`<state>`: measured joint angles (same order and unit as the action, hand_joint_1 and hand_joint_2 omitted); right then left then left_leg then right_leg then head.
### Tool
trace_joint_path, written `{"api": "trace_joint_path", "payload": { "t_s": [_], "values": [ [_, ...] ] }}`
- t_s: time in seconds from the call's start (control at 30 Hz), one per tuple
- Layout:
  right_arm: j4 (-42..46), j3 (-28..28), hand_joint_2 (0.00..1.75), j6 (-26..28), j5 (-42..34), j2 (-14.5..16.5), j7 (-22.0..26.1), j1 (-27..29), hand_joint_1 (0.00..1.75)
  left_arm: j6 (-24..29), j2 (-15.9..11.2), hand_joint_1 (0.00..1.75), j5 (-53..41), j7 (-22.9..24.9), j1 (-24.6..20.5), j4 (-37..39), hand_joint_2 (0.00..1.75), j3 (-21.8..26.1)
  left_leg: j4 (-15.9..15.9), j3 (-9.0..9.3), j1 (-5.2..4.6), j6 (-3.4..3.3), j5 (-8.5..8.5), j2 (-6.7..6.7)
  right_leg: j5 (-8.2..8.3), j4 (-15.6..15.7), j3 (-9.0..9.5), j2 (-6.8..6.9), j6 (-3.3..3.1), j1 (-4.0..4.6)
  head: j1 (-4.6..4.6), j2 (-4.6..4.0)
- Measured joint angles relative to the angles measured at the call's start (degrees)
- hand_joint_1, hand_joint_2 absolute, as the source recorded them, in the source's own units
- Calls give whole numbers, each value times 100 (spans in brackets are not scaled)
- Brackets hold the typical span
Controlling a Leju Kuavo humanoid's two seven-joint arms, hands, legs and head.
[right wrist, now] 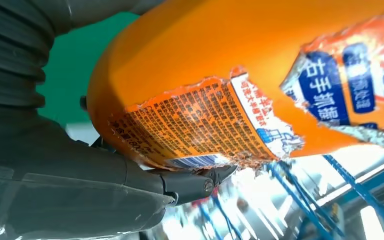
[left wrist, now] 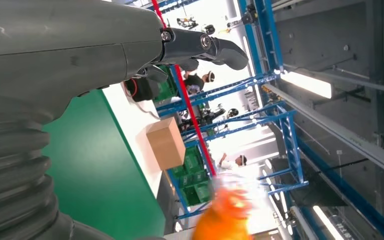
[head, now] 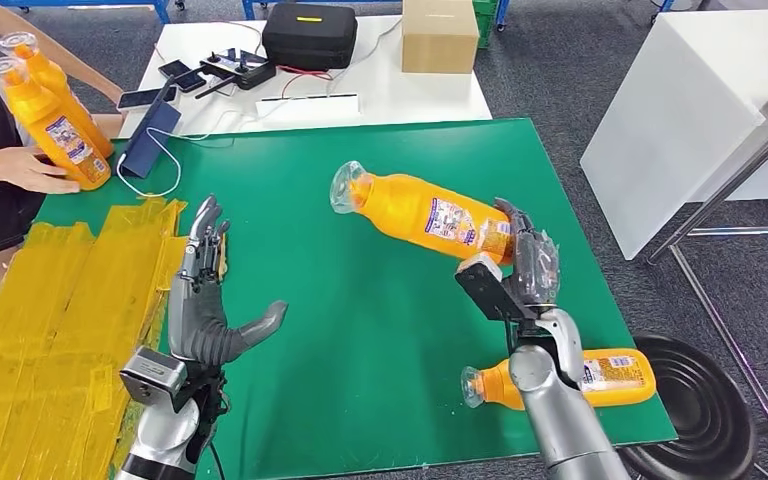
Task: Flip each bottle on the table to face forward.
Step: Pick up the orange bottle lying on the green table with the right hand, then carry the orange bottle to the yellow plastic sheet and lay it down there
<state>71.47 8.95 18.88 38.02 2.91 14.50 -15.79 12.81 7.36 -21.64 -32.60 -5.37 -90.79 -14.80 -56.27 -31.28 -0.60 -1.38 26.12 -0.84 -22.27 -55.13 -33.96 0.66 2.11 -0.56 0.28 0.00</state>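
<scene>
Head view gives you the green-covered worktop (head: 360,340) with two orange plastic bottles on or over it, both opaque, with clear caps. Your right robot hand (head: 526,262) grips the base end of the upper orange bottle with the torn label (head: 422,213); that bottle lies roughly level, tilted a little, with its clear cap pointing toward the far left. It is held well above the green surface. From the right wrist view you see the same bottle (right wrist: 240,75) pressed close against the grey thumb, its ragged printed label facing the camera.

A second orange bottle with a blue and white label (head: 600,378) lies on its side near the front right corner of the worktop, cap to the left, partly behind your right forearm.

Your left robot hand (head: 205,300) hovers over the left part of the worktop with fingers spread and thumb out to the side, holding nothing. It sits just beside a patch of yellow translucent tape strips (head: 60,310).

At the far left corner a person's hand (head: 22,170) rests on two more upright orange bottles (head: 52,120). Beyond lie a white table (head: 400,90) with a cardboard box (head: 439,35) and a black case (head: 309,35).
</scene>
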Motion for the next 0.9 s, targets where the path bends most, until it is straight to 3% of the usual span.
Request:
{"api": "trace_joint_path", "payload": {
  "t_s": [0.23, 0.5, 0.9],
  "values": [
    [18, 280, 175, -174, -304, 494, 312, 123, 175, -110, 63, 0, 44, 48, -119, 179, 175, -62, 0, -2, 4, 3, -2, 1, 0, 0, -2, 1, 0, 5, -1, 1],
    [9, 497, 175, -312, -430, 689, 385, 138, 175, -248, 72, 0, 157, 91, -218, 287, 175, -111, 0, -4, 2, 3, -2, 2, 0, 0, -1, 1, 0, 1, 2, 1],
    [-559, 1400, 175, -343, -634, 1141, 541, -62, 175, -404, 151, 0, 251, 177, -603, 591, 175, -309, 0, -5, 10, 5, -3, 2, 0, -1, -2, 1, -1, 10, 1, 0]
  ]
}}
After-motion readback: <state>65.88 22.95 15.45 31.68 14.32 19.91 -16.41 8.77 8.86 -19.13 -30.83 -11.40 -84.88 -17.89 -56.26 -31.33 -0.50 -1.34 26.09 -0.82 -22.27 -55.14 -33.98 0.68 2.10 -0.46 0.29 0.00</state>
